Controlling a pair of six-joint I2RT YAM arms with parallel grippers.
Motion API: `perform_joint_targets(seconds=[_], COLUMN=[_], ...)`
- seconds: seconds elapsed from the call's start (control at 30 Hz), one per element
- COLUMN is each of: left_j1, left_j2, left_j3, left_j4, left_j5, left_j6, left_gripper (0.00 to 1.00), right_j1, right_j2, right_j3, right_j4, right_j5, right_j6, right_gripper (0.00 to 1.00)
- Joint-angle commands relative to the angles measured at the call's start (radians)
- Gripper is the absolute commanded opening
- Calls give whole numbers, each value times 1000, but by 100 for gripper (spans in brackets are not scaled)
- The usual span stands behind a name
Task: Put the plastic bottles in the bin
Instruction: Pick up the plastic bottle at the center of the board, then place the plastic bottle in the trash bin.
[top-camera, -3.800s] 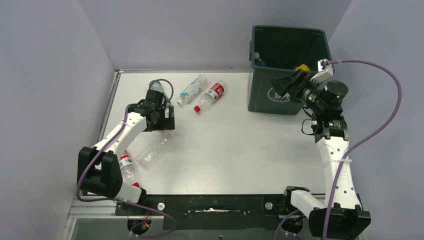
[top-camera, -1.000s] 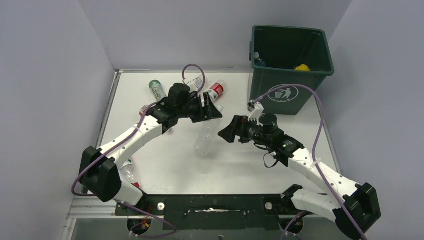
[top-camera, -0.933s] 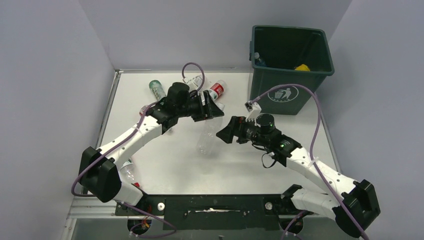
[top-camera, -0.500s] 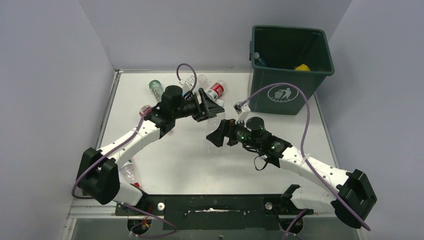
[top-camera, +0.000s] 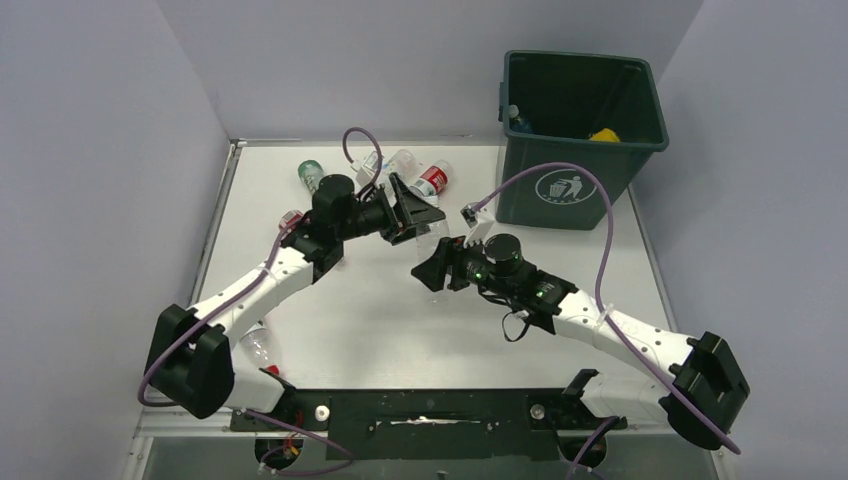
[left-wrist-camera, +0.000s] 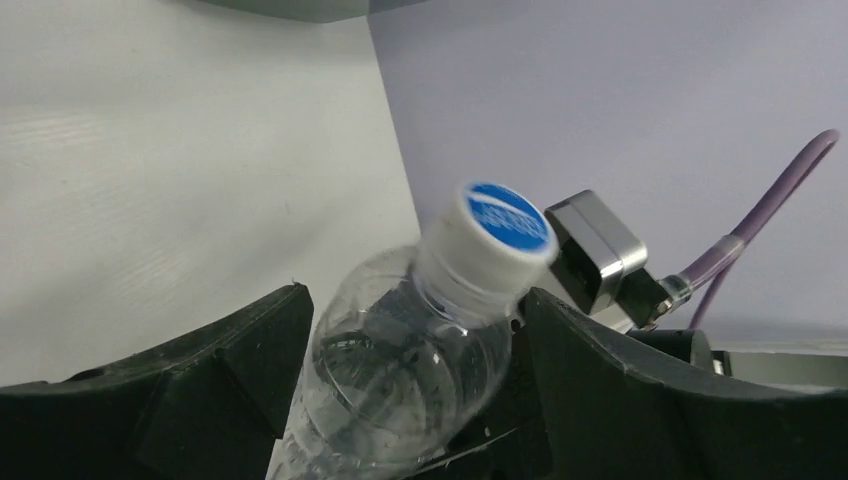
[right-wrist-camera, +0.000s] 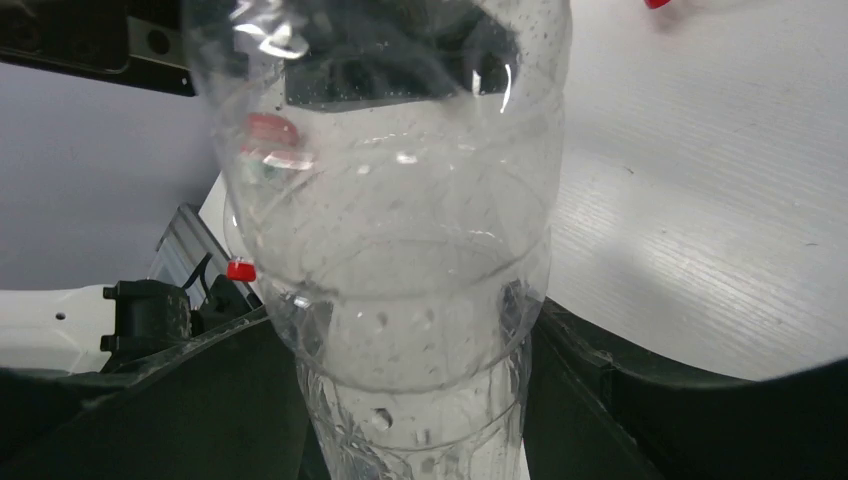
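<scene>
Right now the clear bottle (left-wrist-camera: 420, 345) is hanging in the air above the middle of the bench (top-camera: 400, 340), well short of the bin (top-camera: 600, 180), and it is passing between the two arms. The left gripper (left-wrist-camera: 412, 305) is letting go of it at the shoulder, just below the blue cap (left-wrist-camera: 497, 222), with its jaws opening on both sides. The right gripper (right-wrist-camera: 405, 320) is bracketing the lower body. Its jaws are sitting close along both walls, but I cannot tell whether they are squeezing yet. Several more bottles (top-camera: 432, 180) are lying behind on the bench, and a yellow one (top-camera: 605, 134) is showing inside the bin.

The risk, as I am reading it, is in the timing. If the left jaws are letting go before the right ones are truly biting, the thin, slick bottle is likely dropping and rolling off across the bench. Squeezing too hard could be crumpling it or popping it out sideways.

Compared with a second ago, the right gripper is no longer standing apart to the bottle's right but is closing around it. The left arm is drawing slightly back.
</scene>
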Motion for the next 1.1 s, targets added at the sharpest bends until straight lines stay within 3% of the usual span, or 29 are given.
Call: perform_joint_targets(seconds=[0.0,0.3,0.47,0.83,1.07], left_j1=[33,142,172,197,205], left_j2=[-71,-155,-188,-252,-283], left_j3=[67,177,249,247,243], left_j4=[-92,-419,-636,-853,-943], left_j5=[-22,-148,-283,-470,-577], left_j6=[90,291,393,434,436], left_gripper=[84,85,86,86,87], right_j1=[3,-3,-52,-405,-681], right_j2=[-40,-55,-50,52,187], right_j3=[60,143,247,635,840], right_j4=[-12,-113,-188,-345,-317], right_j5=[88,125,122,-81,-242], right_j6=[-27,-67,-122,-253,-215], right_gripper=[63,59,59,60,61])
